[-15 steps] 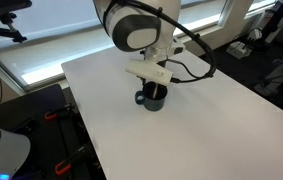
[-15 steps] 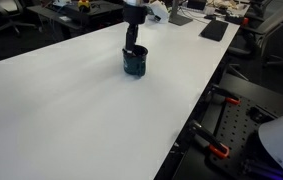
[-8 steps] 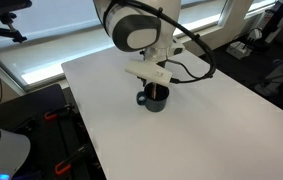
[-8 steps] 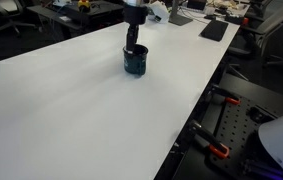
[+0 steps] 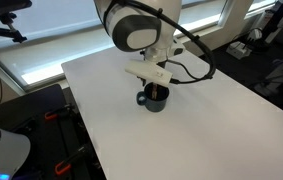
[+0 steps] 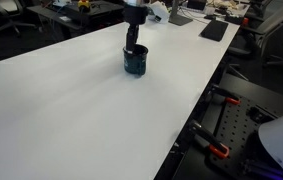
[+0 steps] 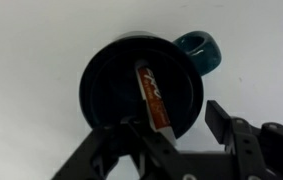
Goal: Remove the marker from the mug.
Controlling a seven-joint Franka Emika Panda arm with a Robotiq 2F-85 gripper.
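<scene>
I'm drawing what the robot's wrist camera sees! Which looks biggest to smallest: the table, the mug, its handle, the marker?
1. table, which fills the whole background
2. mug
3. marker and handle look about the same size: the marker is longer and the handle is fatter, so I won't rank them.

A broad white rectangular tabletop (image 5: pixel 221 130) fills both exterior views. Behind it in an exterior view, a long bright window strip (image 5: pixel 41 55) admits daylight. In an exterior view, cluttered dark office desks (image 6: pixel 76 8) and a black office chair (image 6: pixel 273 40) stand beyond, over dark grey floor (image 6: pixel 266 85).
</scene>
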